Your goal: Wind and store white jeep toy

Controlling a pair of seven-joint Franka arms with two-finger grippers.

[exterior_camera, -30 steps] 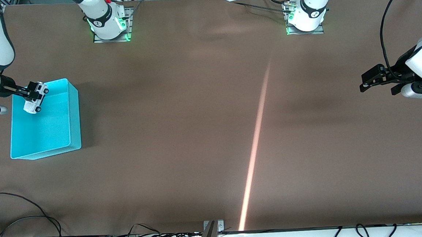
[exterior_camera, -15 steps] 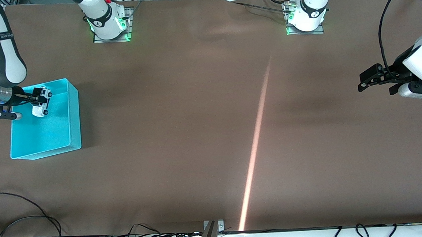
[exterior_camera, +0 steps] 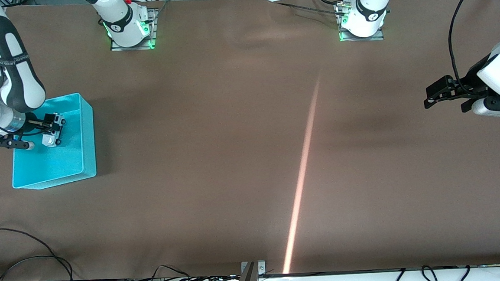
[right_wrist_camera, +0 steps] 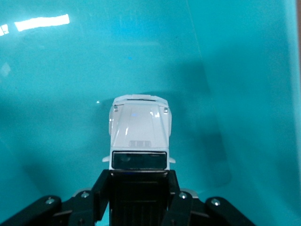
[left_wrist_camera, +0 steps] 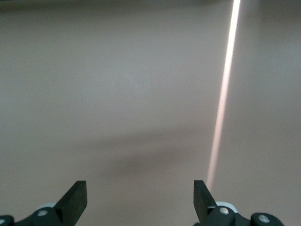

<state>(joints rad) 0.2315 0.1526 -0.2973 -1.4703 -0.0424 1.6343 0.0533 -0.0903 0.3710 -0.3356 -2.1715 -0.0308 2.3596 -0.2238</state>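
Note:
The white jeep toy (exterior_camera: 52,131) has a black roof and small black wheels, and my right gripper (exterior_camera: 48,125) is shut on its roof end. It hangs low inside the cyan bin (exterior_camera: 87,137), at the right arm's end of the table. In the right wrist view the white jeep toy (right_wrist_camera: 139,129) points its hood away from the right gripper (right_wrist_camera: 139,178), with the bin floor (right_wrist_camera: 244,94) just below it. My left gripper (exterior_camera: 430,97) waits open over bare table at the left arm's end. Nothing lies between the fingers of the left gripper (left_wrist_camera: 139,190).
A brown mat (exterior_camera: 216,160) covers the table, crossed by a thin streak of light (exterior_camera: 302,172). The arm bases (exterior_camera: 130,30) stand along the edge farthest from the front camera. Loose cables (exterior_camera: 32,267) lie at the near edge.
My right gripper has sunk deeper into the cyan bin with the jeep, and the arm has swung in over the bin's edge. The left arm has barely moved.

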